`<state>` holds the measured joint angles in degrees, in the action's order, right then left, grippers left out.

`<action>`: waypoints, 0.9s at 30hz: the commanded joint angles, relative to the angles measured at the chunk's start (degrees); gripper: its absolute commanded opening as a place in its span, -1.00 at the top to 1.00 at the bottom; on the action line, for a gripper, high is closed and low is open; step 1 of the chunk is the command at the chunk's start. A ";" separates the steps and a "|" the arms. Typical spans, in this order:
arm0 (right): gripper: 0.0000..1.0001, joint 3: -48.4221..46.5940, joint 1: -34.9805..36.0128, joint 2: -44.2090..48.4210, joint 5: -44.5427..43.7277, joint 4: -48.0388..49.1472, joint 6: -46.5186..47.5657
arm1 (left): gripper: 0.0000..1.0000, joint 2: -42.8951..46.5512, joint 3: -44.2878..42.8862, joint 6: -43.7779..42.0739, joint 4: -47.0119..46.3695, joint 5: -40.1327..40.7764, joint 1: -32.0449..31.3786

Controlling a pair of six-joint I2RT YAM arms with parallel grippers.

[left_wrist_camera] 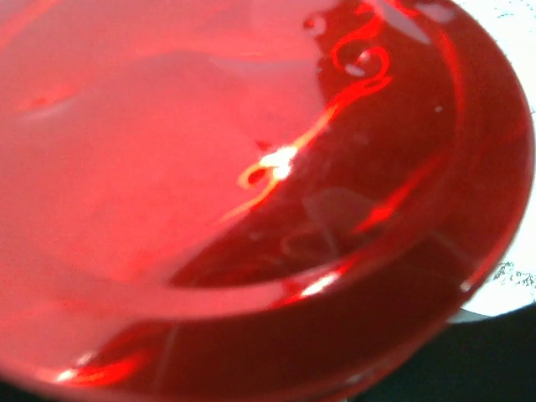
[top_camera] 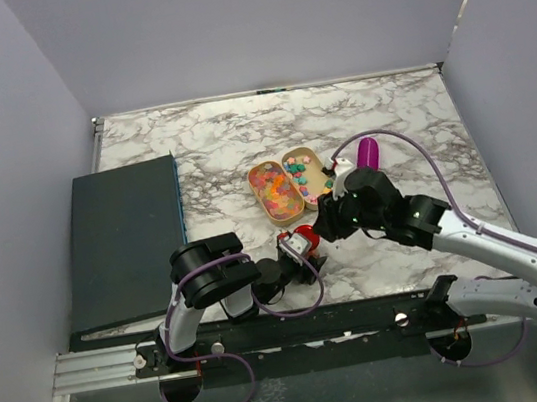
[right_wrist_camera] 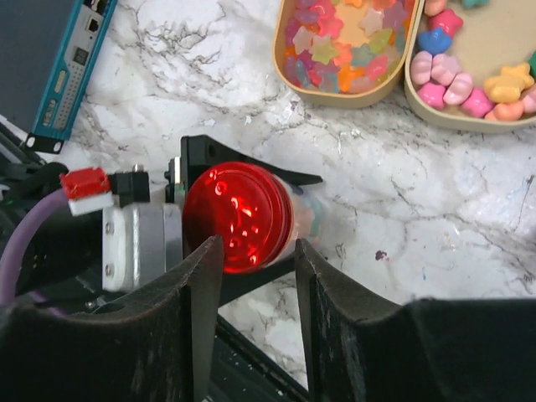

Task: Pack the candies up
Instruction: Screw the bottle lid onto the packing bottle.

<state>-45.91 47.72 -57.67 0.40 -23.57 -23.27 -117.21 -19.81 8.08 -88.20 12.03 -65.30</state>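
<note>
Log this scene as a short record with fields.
left claw: shut on the jar, held sideways
right claw: open, fingers not yet around the red lid
candies: in two tan oval trays
purple scoop: right of the trays
dark box: left side of the marble table

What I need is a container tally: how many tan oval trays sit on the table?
2. The left tray sits beyond the red-lidded jar; the right tray lies beside it, to the right. None seems hidden.
</note>
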 commanded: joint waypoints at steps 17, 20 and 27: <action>0.40 0.27 -4.17 -12.05 11.81 9.26 4.06 | 0.48 -3.21 2.24 3.62 -6.85 -3.11 0.35; 0.45 1.84 -4.13 -11.72 13.52 8.97 3.93 | 0.48 -3.34 2.02 3.65 -6.76 -3.18 0.35; 0.70 5.90 -4.13 -8.66 15.15 8.37 3.48 | 0.48 -2.92 1.18 3.76 -5.13 -2.96 0.35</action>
<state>-43.59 43.00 -68.20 11.11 -11.44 -19.44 -117.21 -20.01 7.88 -88.20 11.81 -65.25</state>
